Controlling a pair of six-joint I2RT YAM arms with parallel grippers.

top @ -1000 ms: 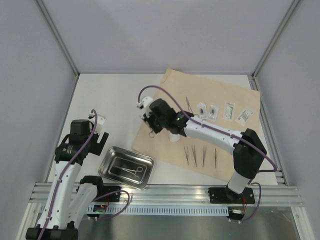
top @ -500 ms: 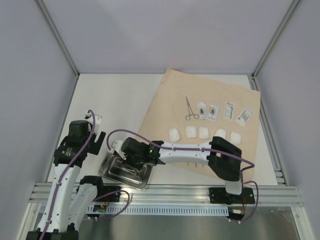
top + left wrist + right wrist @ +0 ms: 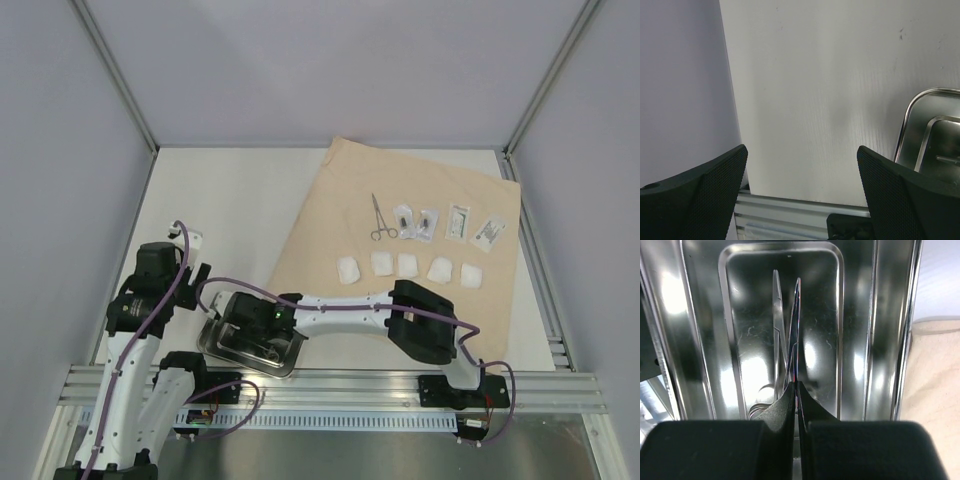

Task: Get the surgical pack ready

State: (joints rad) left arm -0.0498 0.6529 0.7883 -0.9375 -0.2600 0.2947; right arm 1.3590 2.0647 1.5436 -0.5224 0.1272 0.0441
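Top external view: the right arm has swung off the tan wrap sheet [image 3: 330, 195] and now stretches left across the table [image 3: 220, 200], with the right gripper [image 3: 250, 328] low over the steel tray [image 3: 214, 345] at the near left. That uncovers five white gauze pads [image 3: 348, 268] in a row on the wrap, so this reads as a drop-off into the tray, not yet let go. Right wrist view: the right gripper [image 3: 796, 386] is clenched, fingers pressed together on a thin steel instrument [image 3: 797, 330] seen edge-on. I can't tell if it's a clamp or tweezers. It points down the tray's length, just beside a clamp [image 3: 776, 330] already lying on the tray floor, ring handles near the fingers. The tray [image 3: 880, 340] is a shiny rectangle with rounded corners, a stepped inner well, light scratches and strong glare. The wrap looks matte, crepe-like and creased at its edge. Another clamp [image 3: 378, 218] and a row of clear packets [image 3: 460, 222] lie flat on the far part of the wrap. The left gripper [image 3: 801, 150] is spread wide, holding nothing, and hovers over bare table left of the tray, its black finger pads [image 3: 715, 185] mesh-textured. Most items are yet to be loaded.
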